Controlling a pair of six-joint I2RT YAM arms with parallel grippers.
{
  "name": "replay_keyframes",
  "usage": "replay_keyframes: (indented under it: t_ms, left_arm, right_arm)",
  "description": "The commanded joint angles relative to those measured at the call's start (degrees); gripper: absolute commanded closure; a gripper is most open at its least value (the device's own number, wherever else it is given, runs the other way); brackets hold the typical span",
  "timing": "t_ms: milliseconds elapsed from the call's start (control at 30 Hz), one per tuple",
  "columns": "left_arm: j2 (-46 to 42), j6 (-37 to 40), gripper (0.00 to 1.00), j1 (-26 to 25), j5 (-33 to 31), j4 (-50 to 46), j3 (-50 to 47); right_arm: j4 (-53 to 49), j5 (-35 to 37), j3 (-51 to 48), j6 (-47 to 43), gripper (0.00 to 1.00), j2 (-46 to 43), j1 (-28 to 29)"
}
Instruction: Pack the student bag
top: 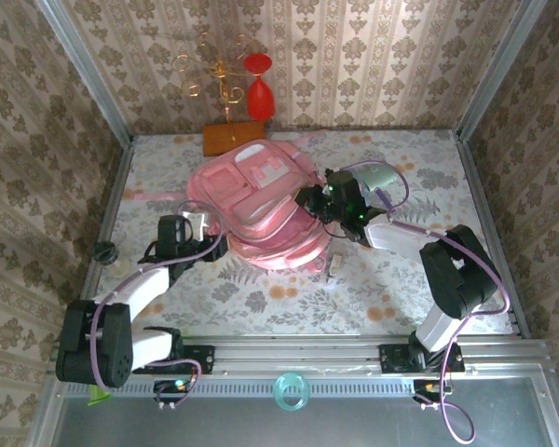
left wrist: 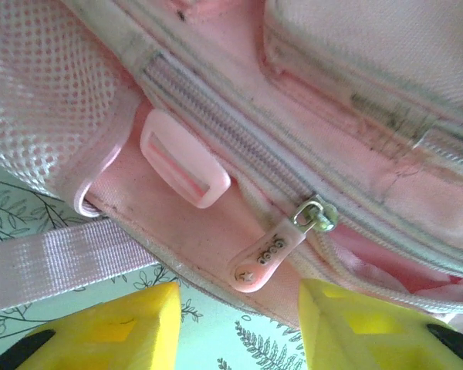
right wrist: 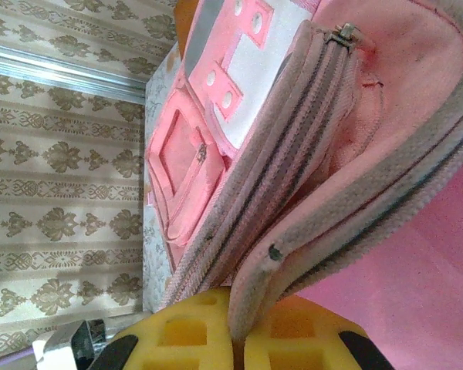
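Backpack [top: 261, 209] lies at middle of counter [top: 289, 298]. Right wrist view: right pincer [right wrist: 238, 327] pinched on its zippered rim. Left wrist view: left pincer [left wrist: 239, 320] parted, holding nothing, zipper pull [left wrist: 266, 258] just ahead.

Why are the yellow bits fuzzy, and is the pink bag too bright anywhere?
Left wrist view: the yellow fingers of the left hand sit close to the lens and blur, while the pink zipper pull is sharp. Right wrist view: the right hand, pinching the large soft pink fabric backpack, looks soft. Top view: daylight washes out the backpack's white pocket, and the walls lean outward.
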Motion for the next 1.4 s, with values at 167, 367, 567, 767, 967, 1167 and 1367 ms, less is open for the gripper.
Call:
replay_keyframes:
  t_ms: [167,367,567,767,967,1167,1367]
  left_arm:
    - [4.1,2.4,0.52,-2.2,-1.8,-3.6,2.9]
    - [7.6,3.4,0.50,-3.4,-3.6,-3.7,5.5]
    - [8.7,4.1,0.51,-4.0,-5.9,-4.7,8.3]
    - [8.7,5.3,0.57,-4.9,-6.6,-5.4,10.2]
    - [9.9,5.7,0.59,-5.5,-7.2,-6.0,11.4]
    - [10.3,6.4,0.65,-5.9,-6.6,-5.8,11.9]
    - [11.9,6.4,0.58,-6.3,-8.0,-4.6,12.2]
  right_arm:
    - [1.4,2.6,1.5,-0.8,0.97,1.8,-0.7]
    - [1.6,2.8,1.2,-0.8,0.97,1.7,-0.8]
    - [1.8,2.5,1.1,-0.4,0.97,2.2,-0.9]
    - [1.9,2.3,1.3,-0.4,0.97,2.3,-0.9]
    - [2.1,2.1,1.1,-0.2,0.97,2.4,-1.0]
    - [2.2,2.0,1.2,-0.1,0.97,2.5,-0.9]
    - [2.4,1.9,0.9,-0.1,0.97,2.6,-0.9]
